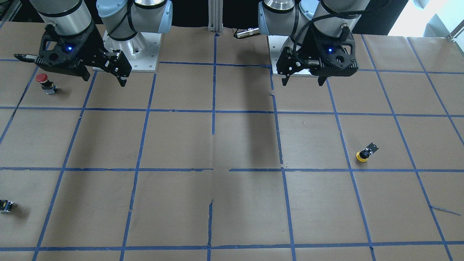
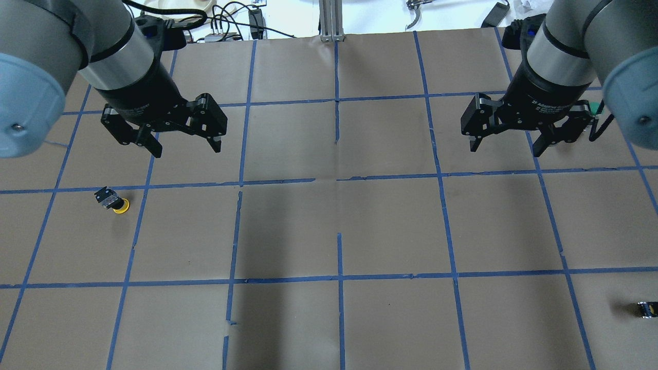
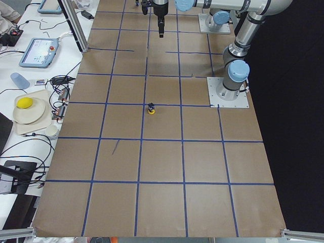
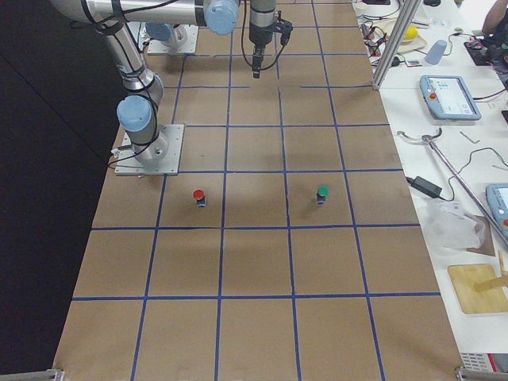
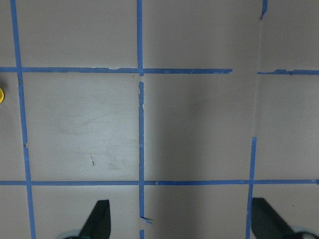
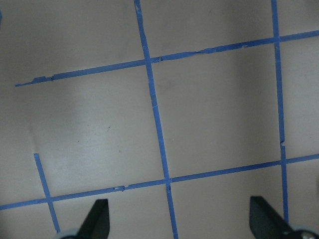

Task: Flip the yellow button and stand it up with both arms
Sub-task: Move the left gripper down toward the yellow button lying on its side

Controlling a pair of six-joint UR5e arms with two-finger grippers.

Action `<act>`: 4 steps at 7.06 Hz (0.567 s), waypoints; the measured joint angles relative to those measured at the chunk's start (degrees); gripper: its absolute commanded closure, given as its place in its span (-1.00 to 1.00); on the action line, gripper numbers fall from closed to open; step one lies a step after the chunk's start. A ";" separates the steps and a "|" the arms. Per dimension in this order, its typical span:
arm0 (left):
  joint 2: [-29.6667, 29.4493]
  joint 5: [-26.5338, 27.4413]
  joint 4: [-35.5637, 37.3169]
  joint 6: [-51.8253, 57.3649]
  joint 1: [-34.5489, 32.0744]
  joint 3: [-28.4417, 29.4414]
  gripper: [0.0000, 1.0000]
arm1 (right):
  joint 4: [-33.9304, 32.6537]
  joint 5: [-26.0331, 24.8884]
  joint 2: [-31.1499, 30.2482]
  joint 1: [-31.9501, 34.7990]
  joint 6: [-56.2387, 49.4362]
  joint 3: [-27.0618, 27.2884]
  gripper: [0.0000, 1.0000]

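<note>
The yellow button (image 1: 363, 154) stands upside down on the brown paper table, its yellow cap on the paper and its black body pointing up. It also shows in the overhead view (image 2: 115, 202), in the exterior left view (image 3: 151, 108), and as a yellow sliver at the left edge of the left wrist view (image 5: 1, 94). My left gripper (image 2: 186, 149) (image 1: 302, 82) (image 5: 182, 221) is open and empty, raised above the table, beyond and to the right of the button in the overhead view. My right gripper (image 2: 505, 150) (image 1: 105, 80) (image 6: 179, 221) is open and empty, raised on the other side.
A red-capped button (image 1: 43, 81) stands under the right arm's side of the table. A green-capped button (image 4: 321, 193) stands nearby. The red-capped button's black body shows near the overhead view's right edge. The arms' base plates (image 1: 145, 54) are at the robot's edge. Blue tape lines grid the paper.
</note>
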 measured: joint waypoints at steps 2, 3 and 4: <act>-0.70 -0.07 2.08 12.65 9.52 -5.81 -0.99 | -0.11 0.06 0.01 0.00 -0.37 0.01 -1.00; -1.15 -0.05 6.58 19.14 13.93 -9.64 -0.99 | -0.24 0.11 -0.03 0.00 -0.43 -0.01 -1.00; -2.14 -0.01 13.11 26.03 18.00 -13.55 -0.99 | -0.55 0.19 -0.11 0.02 -0.49 -0.02 -1.00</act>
